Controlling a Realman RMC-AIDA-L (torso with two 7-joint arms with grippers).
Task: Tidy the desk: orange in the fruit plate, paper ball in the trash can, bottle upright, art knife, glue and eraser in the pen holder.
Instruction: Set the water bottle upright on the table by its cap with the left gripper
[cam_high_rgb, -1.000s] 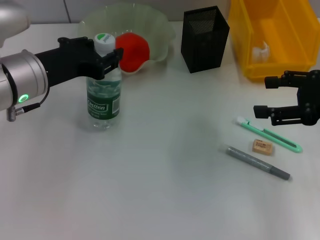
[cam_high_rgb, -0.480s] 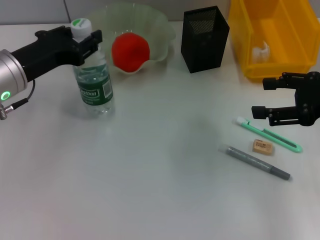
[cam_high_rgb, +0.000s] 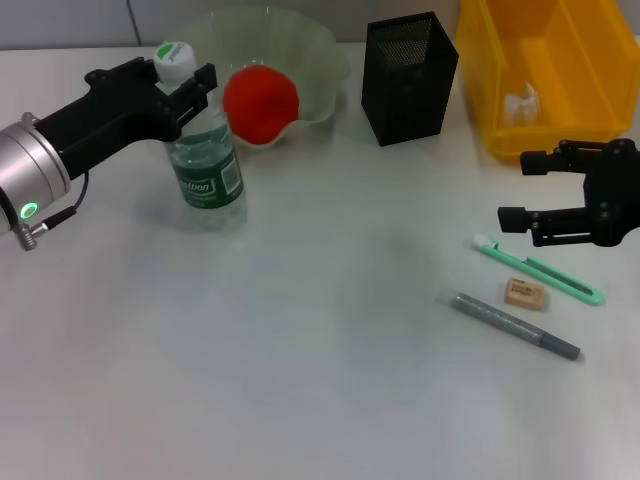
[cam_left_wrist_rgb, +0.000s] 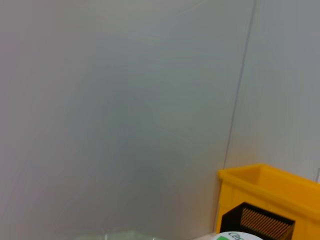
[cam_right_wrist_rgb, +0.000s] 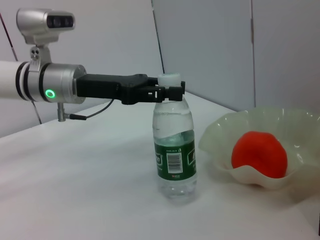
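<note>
The bottle (cam_high_rgb: 206, 172) stands on the desk (cam_high_rgb: 320, 380) in front of the fruit plate (cam_high_rgb: 322, 52), leaning slightly. My left gripper (cam_high_rgb: 188, 92) is shut on its neck just below the cap; the right wrist view shows this too, with the bottle (cam_right_wrist_rgb: 174, 150) and the left gripper (cam_right_wrist_rgb: 167, 93). The orange (cam_high_rgb: 261, 101) lies in the fruit plate. My right gripper (cam_high_rgb: 518, 188) is open and empty, hovering just behind the white tip of the art knife (cam_high_rgb: 540, 269). The eraser (cam_high_rgb: 526, 293) and the glue (cam_high_rgb: 515, 325) lie in front of the knife. The paper ball (cam_high_rgb: 522, 100) is in the trash can (cam_high_rgb: 590, 130).
The pen holder (cam_high_rgb: 408, 80) stands at the back between the fruit plate and the trash can. The left wrist view shows mostly wall, with the trash can (cam_left_wrist_rgb: 270, 190), pen holder (cam_left_wrist_rgb: 255, 222) and bottle cap (cam_left_wrist_rgb: 240, 236) at its lower edge.
My left gripper carried the bottle to the left and back, then partly to the right again. My right gripper drifted slightly left, still open.
</note>
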